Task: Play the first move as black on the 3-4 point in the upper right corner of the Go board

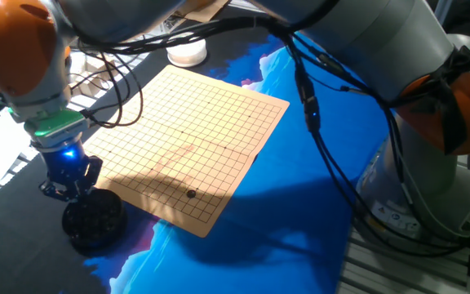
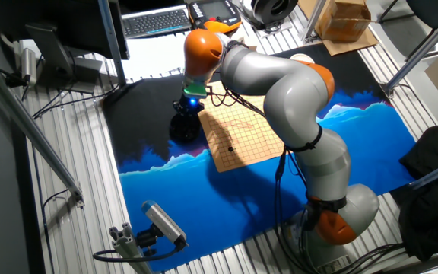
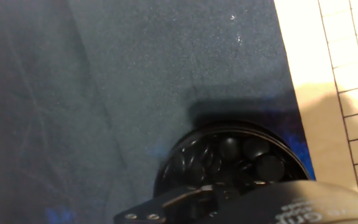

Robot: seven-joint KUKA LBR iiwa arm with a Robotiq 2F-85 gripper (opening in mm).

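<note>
The wooden Go board (image 1: 194, 131) lies on the blue cloth. One small black stone (image 1: 191, 193) sits on a grid point near the board's near corner; it also shows in the other fixed view (image 2: 230, 149). My gripper (image 1: 72, 189) hangs just above the round black bowl of stones (image 1: 94, 219), left of the board, away from the stone. In the hand view the bowl (image 3: 229, 162) holds several black stones, and the board's edge (image 3: 334, 93) is at the right. The fingertips are hidden there, so I cannot tell how the jaws stand.
A white bowl (image 1: 188, 54) stands beyond the board's far corner. Cables (image 1: 113, 73) hang over the board's left side. The arm's base (image 2: 341, 213) stands at the right of the cloth. A keyboard (image 2: 154, 21) and a cardboard box (image 2: 344, 19) lie beyond the table.
</note>
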